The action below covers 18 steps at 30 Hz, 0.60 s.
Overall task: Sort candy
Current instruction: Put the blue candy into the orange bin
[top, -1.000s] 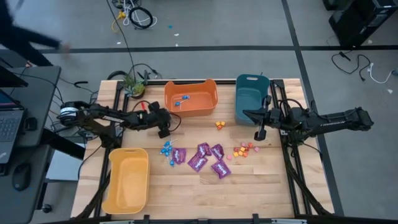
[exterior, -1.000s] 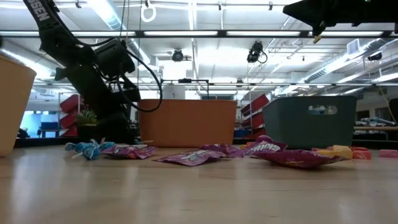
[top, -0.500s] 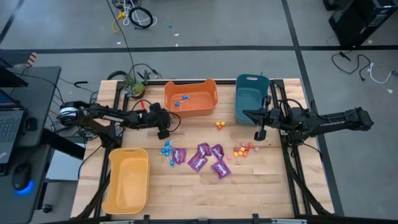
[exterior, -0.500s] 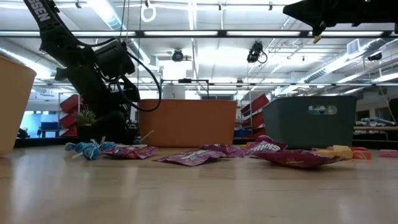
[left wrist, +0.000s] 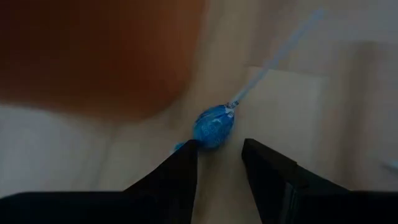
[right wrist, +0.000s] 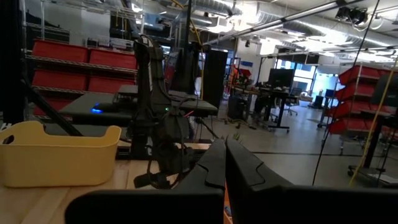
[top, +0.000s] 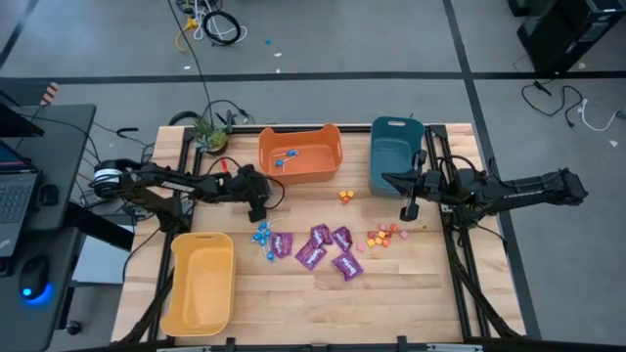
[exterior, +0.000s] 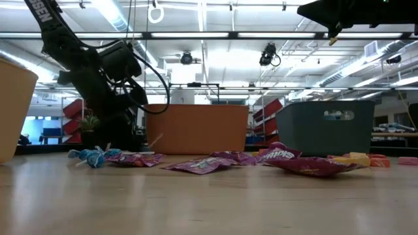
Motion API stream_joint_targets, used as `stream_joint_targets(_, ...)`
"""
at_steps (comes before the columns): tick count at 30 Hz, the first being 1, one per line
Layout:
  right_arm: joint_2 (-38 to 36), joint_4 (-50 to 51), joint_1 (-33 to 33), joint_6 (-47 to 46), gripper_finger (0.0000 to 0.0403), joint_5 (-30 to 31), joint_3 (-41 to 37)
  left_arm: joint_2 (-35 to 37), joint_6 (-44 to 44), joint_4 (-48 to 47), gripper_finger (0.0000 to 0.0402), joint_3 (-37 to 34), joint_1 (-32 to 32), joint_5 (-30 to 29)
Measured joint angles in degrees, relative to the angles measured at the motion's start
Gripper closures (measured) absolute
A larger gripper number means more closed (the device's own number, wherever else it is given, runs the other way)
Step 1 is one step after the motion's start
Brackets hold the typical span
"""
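**A:** Left of centre in the high view, the left gripper (top: 258,209) hangs over the table (top: 411,293), just below the orange bin (top: 300,154) and just above the blue lollipops (top: 262,235). Its wrist view has the fingers (left wrist: 180,171) partly open with one lollipop (left wrist: 214,126) right at the gap between the tips, stick pointing to the upper right. Not pinched as far as I can see.

**B:** And the right one?

**A:** Right gripper (top: 409,210) sits right of centre, raised, beside the teal bin (top: 394,154), fingers pressed together with nothing in them. Its own camera just looks level across the room, with the yellow bin (right wrist: 56,155) at the left edge.

**B:** Where's the candy at?

**A:** Mostly mid-table. Purple packets (top: 323,246) are clustered at the centre, lollipops just left of them, and the small orange and pink pieces (top: 383,235) just right, below the right gripper. A couple more small pieces (top: 345,197) lie between the orange and teal bins. Some blue candy (top: 286,156) is already in the orange bin. Low view shows the packets (exterior: 300,163) lying flat in a row, lollipops (exterior: 91,155) at the left.
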State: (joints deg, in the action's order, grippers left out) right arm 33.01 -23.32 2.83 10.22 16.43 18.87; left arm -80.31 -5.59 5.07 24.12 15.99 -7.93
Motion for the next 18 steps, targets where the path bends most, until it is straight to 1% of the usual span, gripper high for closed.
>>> stream_joint_targets(2,0.00,0.01,0.00,0.00,0.0402,0.00,0.00,0.02,1.37,-0.35,0.0264,0.00,-0.02,1.78)
stream_joint_targets(10,-0.01,0.01,0.00,0.00,0.0402,0.00,0.00,0.48,2.80,-0.90,0.0264,0.02,-0.43,2.32)
stream_joint_targets(15,0.00,0.03,0.00,0.00,0.0402,0.00,0.00,0.79,2.90,-1.15,0.0264,0.00,-2.17,2.32)
stream_joint_targets(18,-0.01,0.02,0.00,0.00,0.0402,0.00,0.00,1.80,5.17,-2.78,0.0264,0.32,-2.98,2.76)
